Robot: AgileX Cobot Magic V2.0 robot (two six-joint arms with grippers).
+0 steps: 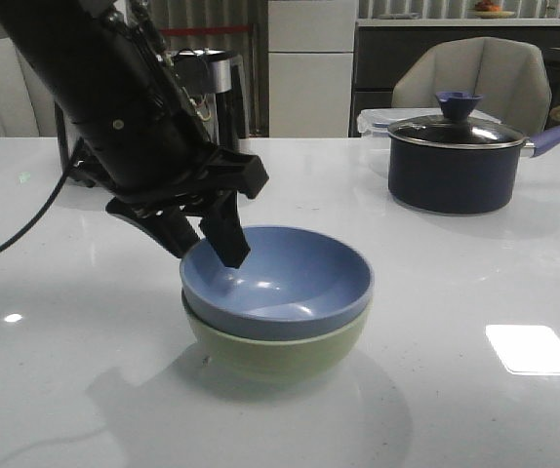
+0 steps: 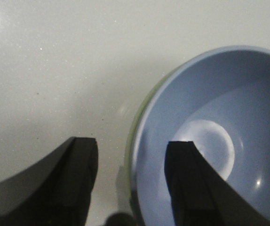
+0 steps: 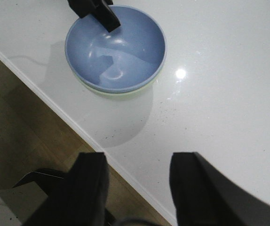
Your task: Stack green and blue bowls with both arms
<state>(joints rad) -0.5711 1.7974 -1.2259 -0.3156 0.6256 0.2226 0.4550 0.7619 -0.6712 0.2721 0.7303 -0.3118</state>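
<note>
A: Where do the bowls sit?

B: At the centre of the front view, on the white tabletop (image 1: 475,409). The blue bowl (image 1: 290,278) is nested inside the green bowl (image 1: 280,353), so only a pale sage band of the green one shows beneath the dusty blue rim. Both are round and matte; the blue interior carries a few soft glints of light.

A: And the left claw (image 1: 207,239)?

B: It hangs over the left edge of the stack, its fingers spread. In the left wrist view one finger (image 2: 191,183) is inside the blue bowl (image 2: 219,136) and the other is outside, over bare tabletop, with the rim between them. Neither finger clearly touches the rim.

A: The right claw (image 3: 137,181)?

B: It is spread too, holding nothing, well apart from the bowls, at the bottom of its own view above the tabletop's edge. A dark navy saucepan (image 1: 453,161) stands at the upper right of the front view.
</note>
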